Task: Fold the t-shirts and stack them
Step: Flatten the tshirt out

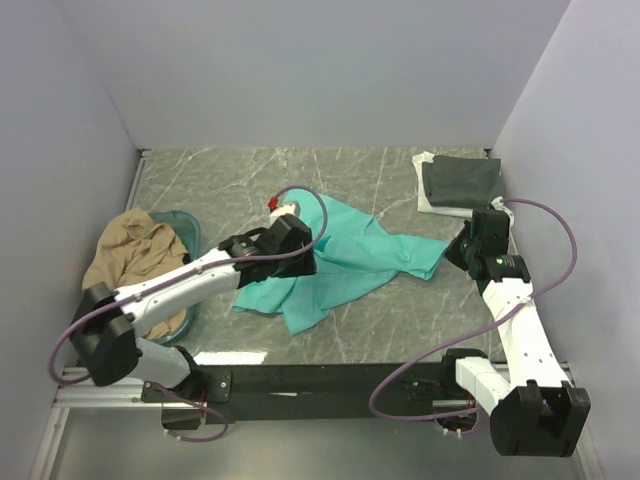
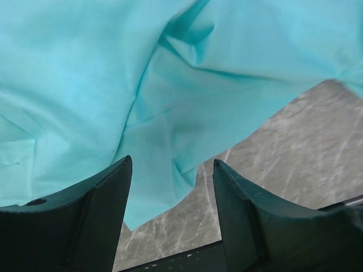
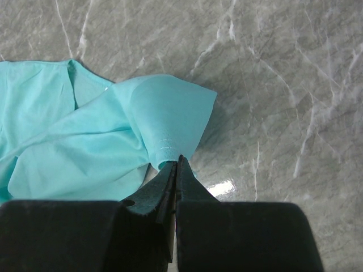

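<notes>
Left gripper (image 2: 172, 164): jaws stood well apart above the teal-green t-shirt (image 1: 340, 265), gripping nothing.
Right gripper (image 3: 177, 158): jaws were pressed together, pinching a stitched edge of the teal-green t-shirt at their tips.
Teal-green t-shirt: lay crumpled and spread at the middle of the grey marbled table (image 1: 230, 180), one corner drawn out toward the right gripper.
Tan t-shirt (image 1: 135, 255): was heaped in the teal basket (image 1: 187, 226) at the left.
Dark grey t-shirt (image 1: 462, 180): lay folded on the white t-shirt (image 1: 428, 203) in the far right corner.
</notes>
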Controlling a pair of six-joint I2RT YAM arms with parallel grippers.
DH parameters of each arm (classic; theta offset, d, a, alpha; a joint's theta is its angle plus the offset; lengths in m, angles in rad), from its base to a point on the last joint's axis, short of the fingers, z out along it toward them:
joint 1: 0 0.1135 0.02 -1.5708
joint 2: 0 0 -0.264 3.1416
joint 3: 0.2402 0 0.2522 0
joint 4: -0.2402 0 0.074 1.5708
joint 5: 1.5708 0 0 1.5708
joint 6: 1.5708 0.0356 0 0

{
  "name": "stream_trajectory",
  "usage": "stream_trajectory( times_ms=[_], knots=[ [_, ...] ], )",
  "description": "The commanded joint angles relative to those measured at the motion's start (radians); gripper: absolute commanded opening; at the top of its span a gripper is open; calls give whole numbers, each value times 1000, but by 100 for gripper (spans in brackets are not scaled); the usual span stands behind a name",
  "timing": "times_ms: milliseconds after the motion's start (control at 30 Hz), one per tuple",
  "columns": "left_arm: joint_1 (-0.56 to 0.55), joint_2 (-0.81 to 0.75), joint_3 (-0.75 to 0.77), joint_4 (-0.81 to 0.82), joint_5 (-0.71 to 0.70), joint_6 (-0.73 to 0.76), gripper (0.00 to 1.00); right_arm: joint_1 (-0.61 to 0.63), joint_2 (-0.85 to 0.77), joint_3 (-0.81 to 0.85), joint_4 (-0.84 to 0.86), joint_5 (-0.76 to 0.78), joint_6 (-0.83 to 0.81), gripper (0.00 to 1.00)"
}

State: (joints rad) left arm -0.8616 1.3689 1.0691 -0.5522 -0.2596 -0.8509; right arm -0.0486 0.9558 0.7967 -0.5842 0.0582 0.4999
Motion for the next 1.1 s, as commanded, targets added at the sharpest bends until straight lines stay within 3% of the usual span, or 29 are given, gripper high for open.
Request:
stream_trajectory(
  times_ms=[0,133,467,900,1067],
  knots=[
    [-7,91,-8,9,84,24,65,-2,11,12,29,-12,-3,0],
    [-7,183,29,3,146,67,63,-2,6,15,27,-11,-6,0],
    [4,331,68,-93,122,72,61,-2,-19,-1,18,-3,-8,0],
    [196,213,-49,-83,-10,130,61,-2,-25,-2,15,-3,-6,0],
    [283,193,-11,-89,-47,176,61,-2,-29,1,6,8,-9,0]
  ],
)
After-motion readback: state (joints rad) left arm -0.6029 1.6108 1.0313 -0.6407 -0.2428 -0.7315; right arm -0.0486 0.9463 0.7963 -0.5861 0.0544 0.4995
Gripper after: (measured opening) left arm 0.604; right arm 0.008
